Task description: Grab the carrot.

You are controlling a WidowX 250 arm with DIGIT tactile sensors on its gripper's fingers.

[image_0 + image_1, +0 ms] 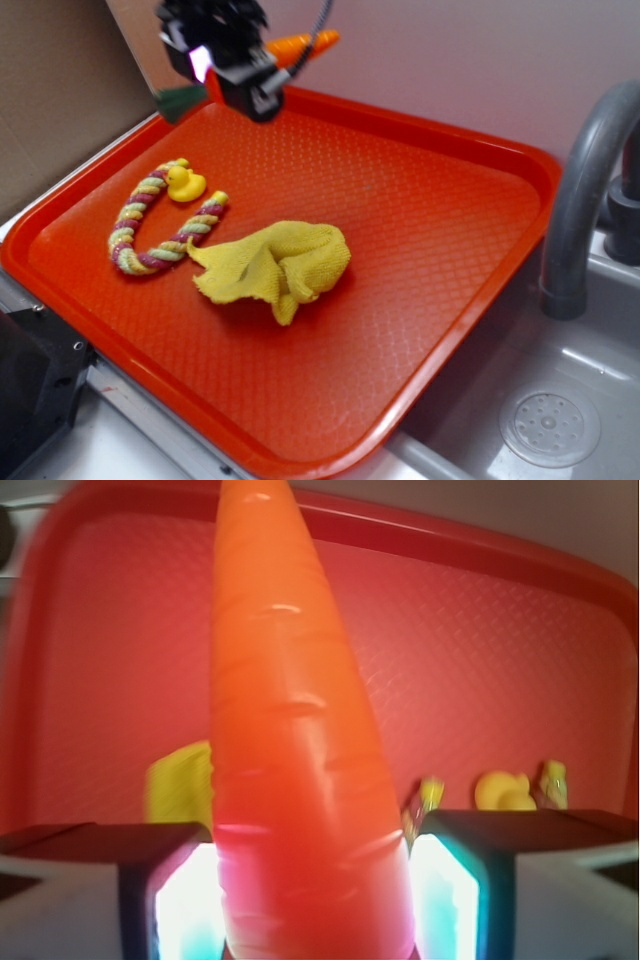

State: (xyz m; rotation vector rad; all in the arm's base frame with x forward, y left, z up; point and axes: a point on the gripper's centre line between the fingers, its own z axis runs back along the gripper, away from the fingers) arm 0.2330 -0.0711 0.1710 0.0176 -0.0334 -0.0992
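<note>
The carrot (290,740), glossy orange and tapered, fills the middle of the wrist view, pinched between my two glowing pads (185,900). In the exterior view its pointed end (305,45) sticks out to the right of my gripper (240,60), which hangs well above the far left corner of the red tray (450,250). The gripper is shut on the carrot, and the carrot is lifted clear of the tray. Its green cap is visible to the left of the gripper.
On the tray lie a small yellow rubber duck (184,184), a curved multicolour rope toy (150,225) and a crumpled yellow cloth (280,265). A grey faucet (585,190) and a sink basin with its drain (548,428) stand to the right.
</note>
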